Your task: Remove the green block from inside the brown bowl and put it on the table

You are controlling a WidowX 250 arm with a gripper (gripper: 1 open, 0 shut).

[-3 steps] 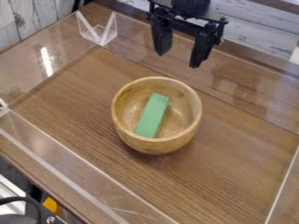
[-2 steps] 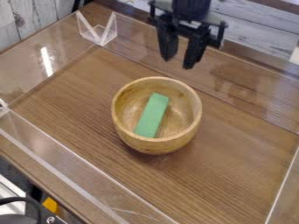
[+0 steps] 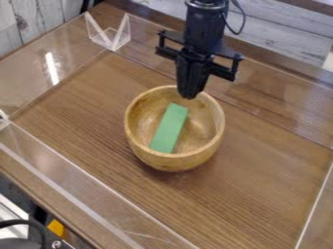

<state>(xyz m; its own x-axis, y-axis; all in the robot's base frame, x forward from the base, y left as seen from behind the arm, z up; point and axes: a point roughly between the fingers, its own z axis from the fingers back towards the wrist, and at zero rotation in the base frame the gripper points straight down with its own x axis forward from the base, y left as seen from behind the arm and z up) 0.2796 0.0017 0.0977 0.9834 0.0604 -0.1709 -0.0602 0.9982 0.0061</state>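
Table (image 3: 78, 107) on your left lies bare dark wood grain between the clear acrylic walls (image 3: 53, 185), so you have plenty of free surface there for setting something down. Move to the middle and you find the brown bowl (image 3: 143, 148), round, thick-rimmed, pale with visible grain. The green block (image 3: 169, 128) lies flat inside it, a plain bright bar running lengthwise across the hollow, tilted a little along the bowl's slope, nearly as long as the inner width.

Above the bowl's far rim you see the change: the gripper (image 3: 194, 92), which stood farther back and to the right with its jaws spread wide moments ago, now hangs over the far end of the block with its fingers drawn together into one narrow point. It holds nothing; the block sits untouched below it.

You should judge the pick as not yet begun. Closed jaws cannot straddle the bar, so expect them to need opening before any descent.
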